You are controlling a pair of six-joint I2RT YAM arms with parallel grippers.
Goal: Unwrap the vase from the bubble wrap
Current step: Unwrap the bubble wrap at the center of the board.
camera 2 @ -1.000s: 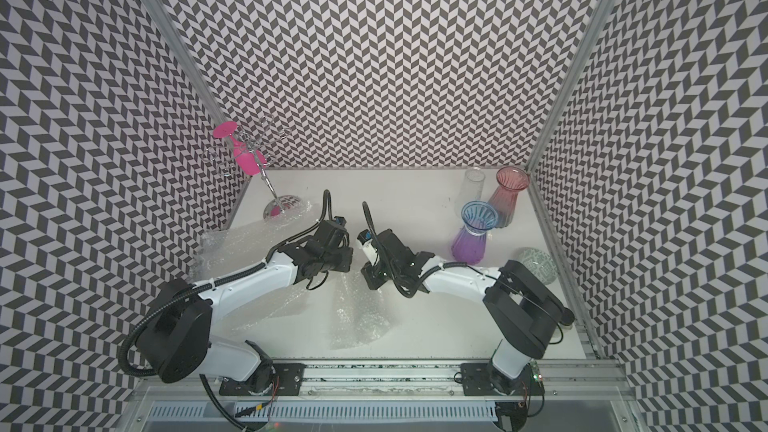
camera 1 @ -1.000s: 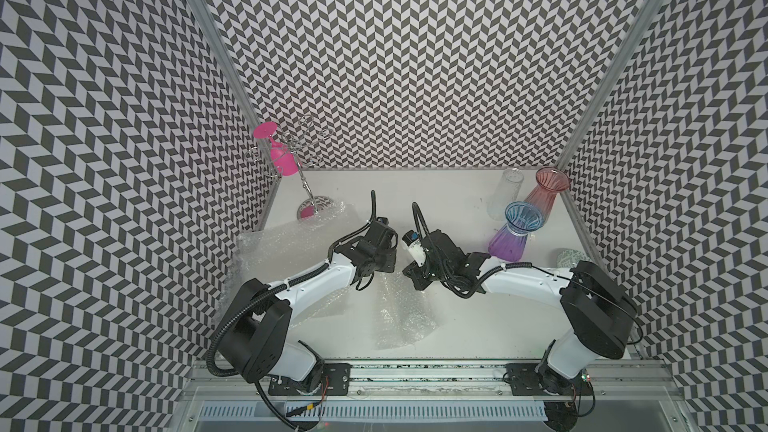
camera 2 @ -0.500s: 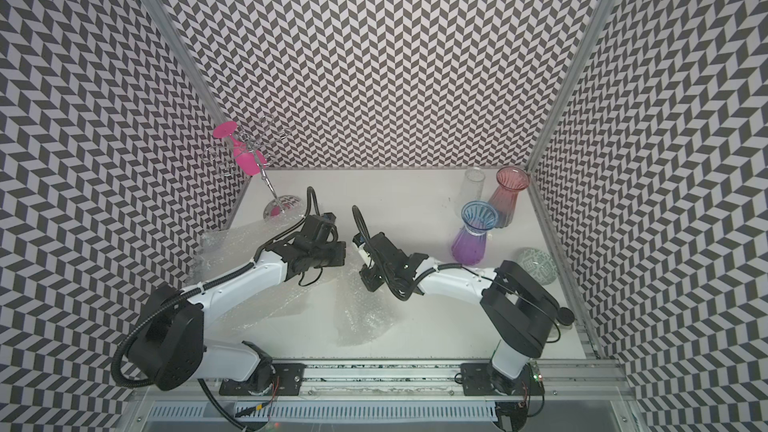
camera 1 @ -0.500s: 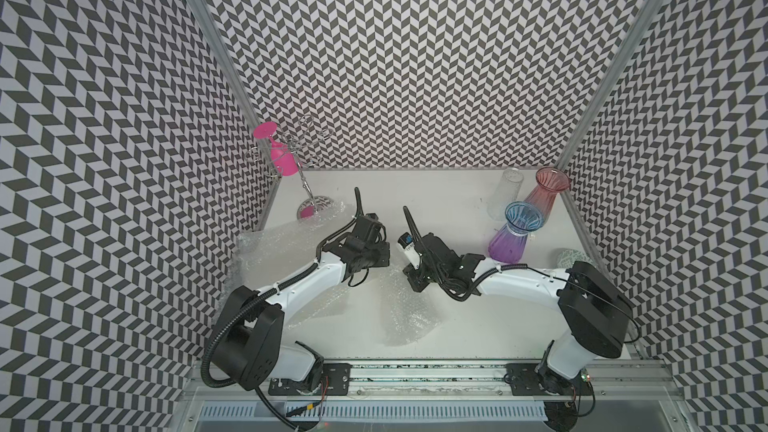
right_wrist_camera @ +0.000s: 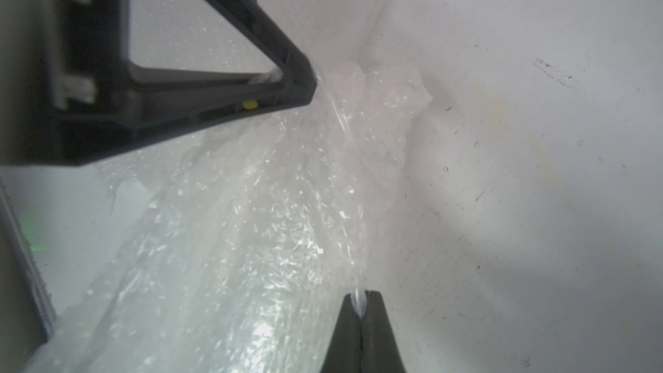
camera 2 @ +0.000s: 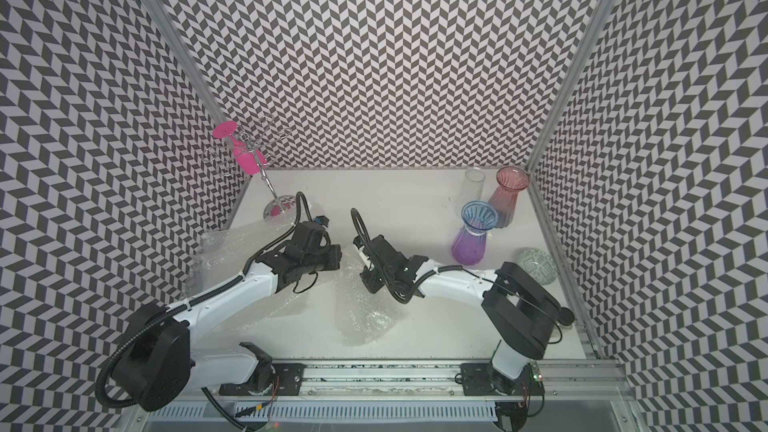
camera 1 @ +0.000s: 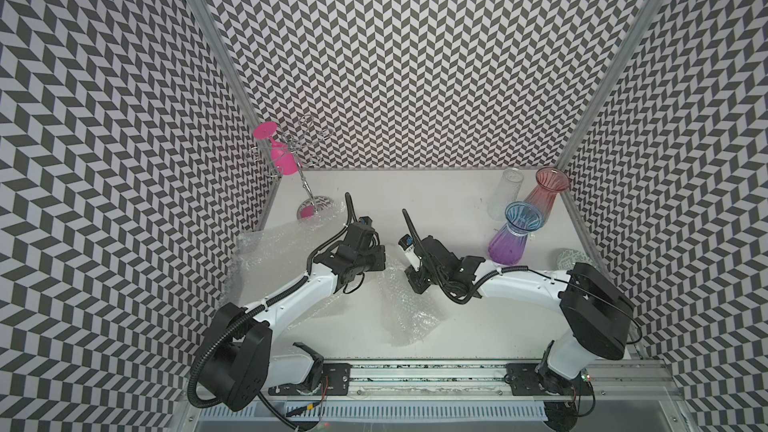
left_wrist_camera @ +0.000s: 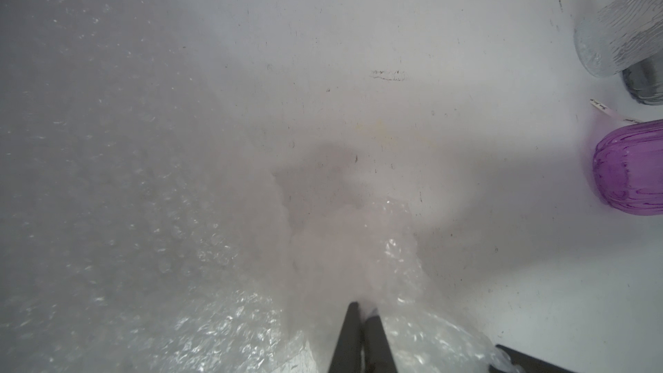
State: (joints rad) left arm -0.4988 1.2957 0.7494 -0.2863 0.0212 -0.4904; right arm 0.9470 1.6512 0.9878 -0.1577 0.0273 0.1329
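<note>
Black-and-white chevron walls (camera 1: 415, 56) close in the white, scuffed table (camera 1: 436, 201) on three sides, with a metal rail (camera 1: 415, 371) along its front edge carrying both arm bases. A loose sheet (camera 1: 274, 251) of clear bubble plastic lies spread along the table's left side. The bubble wrap (camera 1: 409, 317) sits at centre front, its top edge lifted and its crumpled lower part resting on the table. Along the right side stand a purple vase (camera 1: 509, 238), a pink vase (camera 1: 544, 193) and a clear vase (camera 1: 505, 193). A wire rack (camera 1: 305, 184) in the back left corner holds a pink glass (camera 1: 280, 155). The left end effector (left_wrist_camera: 363, 312) is pinched closed on the bubble wrap's edge. The right end effector (right_wrist_camera: 360, 305) is also clamped on that wrap.
</note>
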